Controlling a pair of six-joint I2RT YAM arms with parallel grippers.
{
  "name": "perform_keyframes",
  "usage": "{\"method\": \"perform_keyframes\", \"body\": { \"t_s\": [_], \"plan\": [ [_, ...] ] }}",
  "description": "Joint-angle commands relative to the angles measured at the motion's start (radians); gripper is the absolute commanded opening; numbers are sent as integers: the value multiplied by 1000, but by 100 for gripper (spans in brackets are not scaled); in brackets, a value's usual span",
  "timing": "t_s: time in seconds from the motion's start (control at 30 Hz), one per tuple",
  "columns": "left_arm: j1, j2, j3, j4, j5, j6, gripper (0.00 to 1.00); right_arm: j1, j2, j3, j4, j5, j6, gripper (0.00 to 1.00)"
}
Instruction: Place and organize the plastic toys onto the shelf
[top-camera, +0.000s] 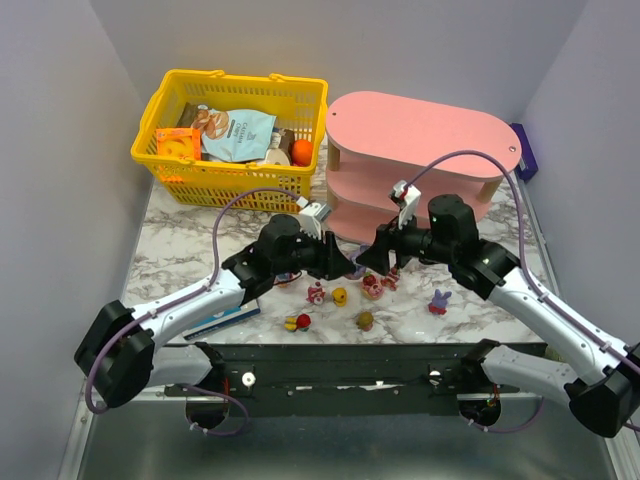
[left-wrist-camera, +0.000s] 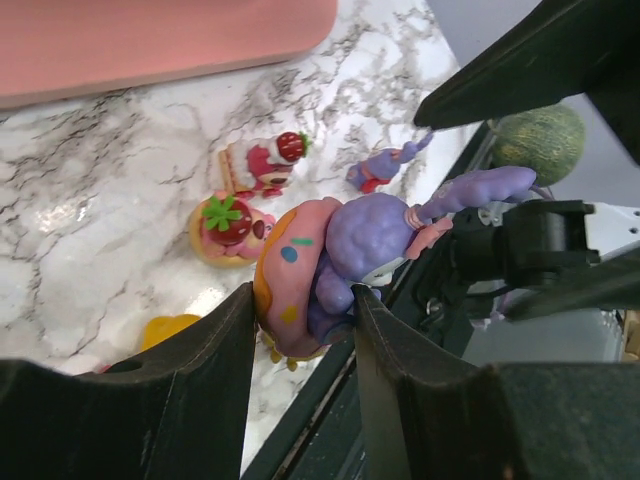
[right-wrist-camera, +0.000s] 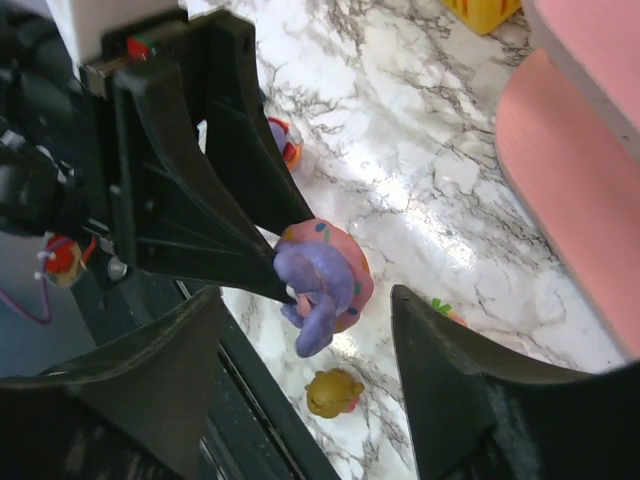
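Scattered toys (top-camera: 340, 296) crowd the marble tabletop (top-camera: 180, 240) before the shelf (top-camera: 420, 130), whose left flank the yellow basket (top-camera: 235, 100) blocks.

Bright, even overhead light; white glare patches on the glossy marble tabletop (right-wrist-camera: 430, 150); soft shadows; wrist-view foregrounds blurred.

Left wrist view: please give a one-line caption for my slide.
The left fingers hold a purple and pink toy over the marble table.

Robot lab booth, grey walls (top-camera: 60, 100), marble tabletop (top-camera: 180, 235)
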Motion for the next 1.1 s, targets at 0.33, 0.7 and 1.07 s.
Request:
{"method": "perform_keyframes", "body": {
  "t_s": [0.33,0.7,1.07],
  "plan": [
    [6,195,10,261,-260,-90,0,2,-215,-54,39,276,115,85],
    [6,384,68,399,-363,-154,0,2,-377,-68,-31,325,144,86],
    [9,545,111,506,-469,-189,0,2,-404,-91,-60,328,163,86]
  ]
}}
